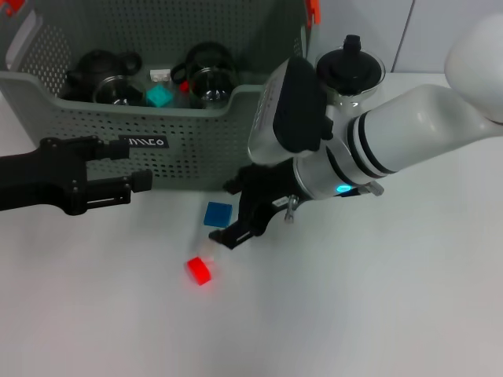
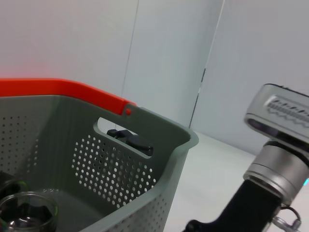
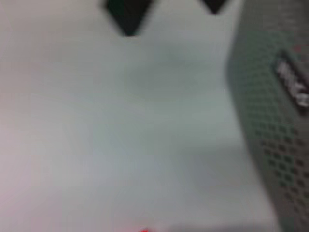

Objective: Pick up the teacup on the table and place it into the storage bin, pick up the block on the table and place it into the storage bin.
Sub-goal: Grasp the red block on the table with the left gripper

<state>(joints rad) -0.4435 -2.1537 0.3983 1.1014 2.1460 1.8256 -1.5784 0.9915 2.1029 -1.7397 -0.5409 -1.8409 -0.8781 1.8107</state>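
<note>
Your right end effector [image 1: 236, 228] hangs low over plain white worktop [image 1: 377, 314], in front of big grey-green holey plastic storage bin [image 1: 196, 141], fingers fully open, holding nothing. Small red cube block [image 1: 199, 270] lies just beside it. Flat blue square block [image 1: 218, 214] lies between red cube block and bin. Your left end effector [image 1: 137, 165], open wide, hovers in front of bin's front wall.

Behind my work stands a plain pale wall [image 2: 72, 38], split by thin vertical seams. Soft, even light falls over it, with no hard shadows.

My white surface [image 1: 377, 314] carries the storage bin [image 1: 196, 141] at its far edge, with a blue block [image 1: 218, 214] and red block [image 1: 199, 270] nearer.
</note>
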